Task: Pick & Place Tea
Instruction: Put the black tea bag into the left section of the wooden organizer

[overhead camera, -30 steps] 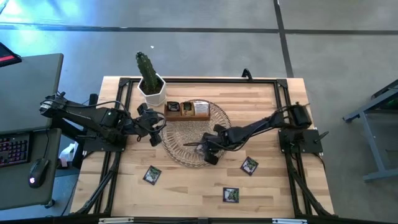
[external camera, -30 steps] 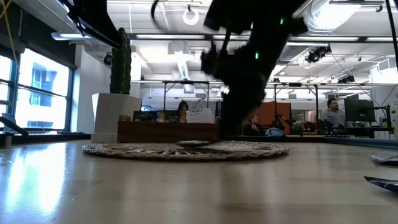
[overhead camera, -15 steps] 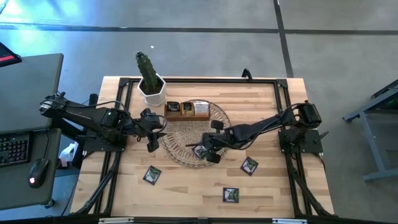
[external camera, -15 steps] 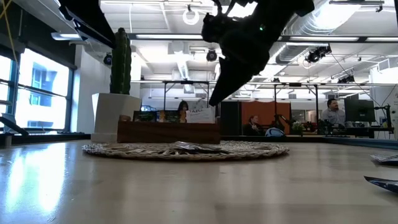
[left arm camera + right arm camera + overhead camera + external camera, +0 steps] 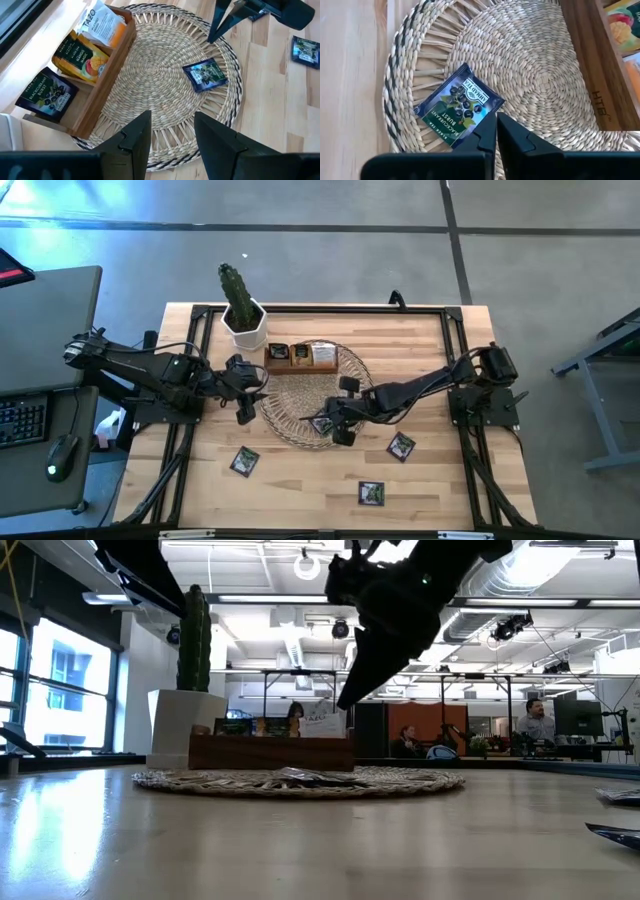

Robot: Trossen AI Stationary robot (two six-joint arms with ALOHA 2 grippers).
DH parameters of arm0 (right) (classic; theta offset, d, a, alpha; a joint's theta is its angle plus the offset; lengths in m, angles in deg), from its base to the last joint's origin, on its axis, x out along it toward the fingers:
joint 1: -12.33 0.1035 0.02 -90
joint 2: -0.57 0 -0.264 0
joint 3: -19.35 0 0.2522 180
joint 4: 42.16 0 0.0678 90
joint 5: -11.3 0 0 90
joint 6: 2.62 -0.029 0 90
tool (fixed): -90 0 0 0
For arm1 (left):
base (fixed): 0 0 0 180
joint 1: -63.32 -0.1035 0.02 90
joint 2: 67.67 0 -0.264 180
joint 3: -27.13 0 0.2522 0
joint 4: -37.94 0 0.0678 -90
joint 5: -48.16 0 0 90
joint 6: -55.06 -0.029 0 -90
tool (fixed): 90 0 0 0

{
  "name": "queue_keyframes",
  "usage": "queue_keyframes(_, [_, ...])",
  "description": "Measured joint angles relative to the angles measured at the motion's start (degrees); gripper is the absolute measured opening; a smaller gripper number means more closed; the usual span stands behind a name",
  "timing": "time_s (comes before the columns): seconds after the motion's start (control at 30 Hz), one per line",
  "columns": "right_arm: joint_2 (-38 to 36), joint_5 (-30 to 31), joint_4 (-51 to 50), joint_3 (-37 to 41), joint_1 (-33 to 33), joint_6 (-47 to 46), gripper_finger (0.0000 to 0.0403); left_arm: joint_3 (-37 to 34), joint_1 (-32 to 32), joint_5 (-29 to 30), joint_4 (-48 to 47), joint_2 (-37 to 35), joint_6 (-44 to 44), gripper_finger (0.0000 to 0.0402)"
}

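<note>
A dark blackcurrant tea sachet [image 5: 457,107] lies flat on the round wicker mat [image 5: 290,395], near the mat's near edge [image 5: 206,75]. My right gripper [image 5: 496,131] is shut and empty, and it hangs clear above that sachet [image 5: 300,776], pointing down at a slant [image 5: 348,695]. My left gripper [image 5: 172,137] stands open over the mat's left edge [image 5: 246,388], holding nothing. Three more dark sachets lie on the bare table: one near left [image 5: 244,461], one near middle [image 5: 371,493], one right of the mat [image 5: 401,445].
A brown wooden compartment box [image 5: 300,357] stands on the mat's far edge with upright sachets in it [image 5: 82,52]. A cactus in a white pot [image 5: 243,320] stands far left of the box. Black frame rails [image 5: 455,330] run along the table's edges.
My right gripper has risen from the mat's surface and now hangs above it, still shut, having rolled a little. The dark sachet, hidden beneath the gripper before, shows now and lies flat on the mat.
</note>
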Motion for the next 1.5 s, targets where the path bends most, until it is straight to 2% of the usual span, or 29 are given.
queue_keyframes(0.23, [0.0,-0.1,4.8,-0.1,0.0,0.8,0.0035,0.0,0.0,1.0,1.8,0.0,-0.1,0.0147])
queue_keyframes(0.4, [0.0,0.6,6.4,-0.1,0.0,6.6,0.0068,0.0,0.0,-0.1,5.1,1.6,-2.8,0.0147])
queue_keyframes(0.53, [0.0,3.7,6.8,-0.1,-0.4,11.7,0.0082,0.0,0.0,-8.0,-2.4,3.1,-2.2,0.0147])
queue_keyframes(0.7, [0.0,3.1,10.2,-0.1,-2.5,16.0,0.0085,-0.1,0.1,-20.5,-12.7,7.6,5.0,0.0147])
queue_keyframes(0.83, [-0.1,-0.9,13.2,-0.1,-4.6,15.2,0.0085,-0.2,0.0,-28.0,-12.1,12.0,8.4,0.0147])
queue_keyframes(0.93, [-0.1,-5.1,15.5,-0.1,-5.9,15.0,0.0085,-0.2,0.0,-29.9,-11.1,16.3,9.1,0.0147])
queue_keyframes(1.1, [-0.1,-7.7,16.5,-0.1,-6.8,15.0,0.0085,-0.3,0.7,-38.8,-11.7,24.5,4.4,0.0147])
queue_keyframes(1.23, [-0.1,-7.6,15.8,-0.1,-6.8,15.0,0.0085,-0.3,4.7,-36.3,-9.7,28.8,1.8,0.0147])
queue_keyframes(1.4, [-0.1,-7.6,15.3,-0.1,-6.4,14.4,0.0085,-0.3,10.6,-35.1,-5.0,34.1,2.6,0.0147])
queue_keyframes(1.5, [-0.1,-7.6,15.0,-0.1,-6.2,14.4,0.0085,-0.3,13.9,-30.8,-2.7,36.5,3.8,0.0147])
